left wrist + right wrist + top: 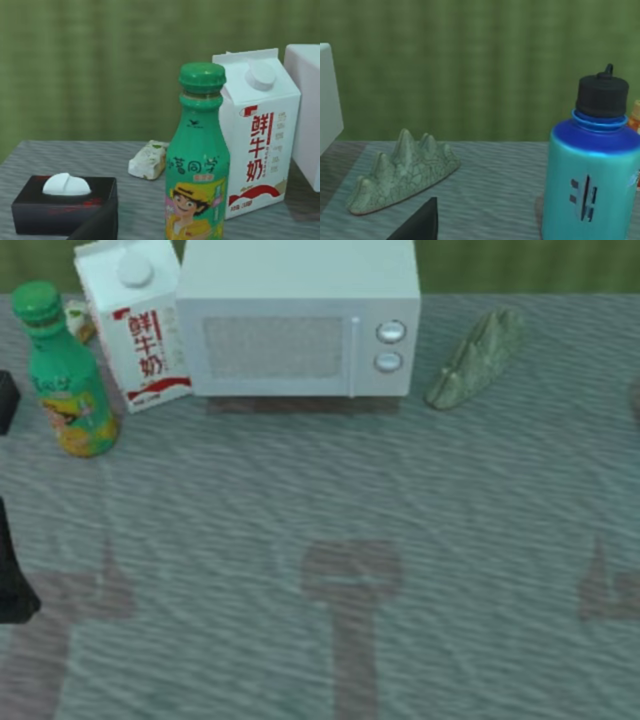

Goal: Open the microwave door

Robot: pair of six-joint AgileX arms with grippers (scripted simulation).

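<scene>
The white microwave (300, 270) stands at the back middle of the table. Its door (272, 348), a white panel with a grey speckled mesh window, faces the front and lies flush and shut. A slim vertical handle (352, 355) separates it from the narrow panel with two silver knobs (390, 346). My left gripper (12, 585) sits at the table's left edge, far from the door; a dark part of it (100, 225) shows in the left wrist view. Only a dark tip of my right gripper (420, 224) shows, in the right wrist view.
A white milk carton (130, 325) with red print touches the microwave's left side, and a green bottle (62, 380) stands beside it. A black box (65, 205) lies at the left. Right of the microwave are a green ridged stone (478, 355) and a blue flask (592, 165).
</scene>
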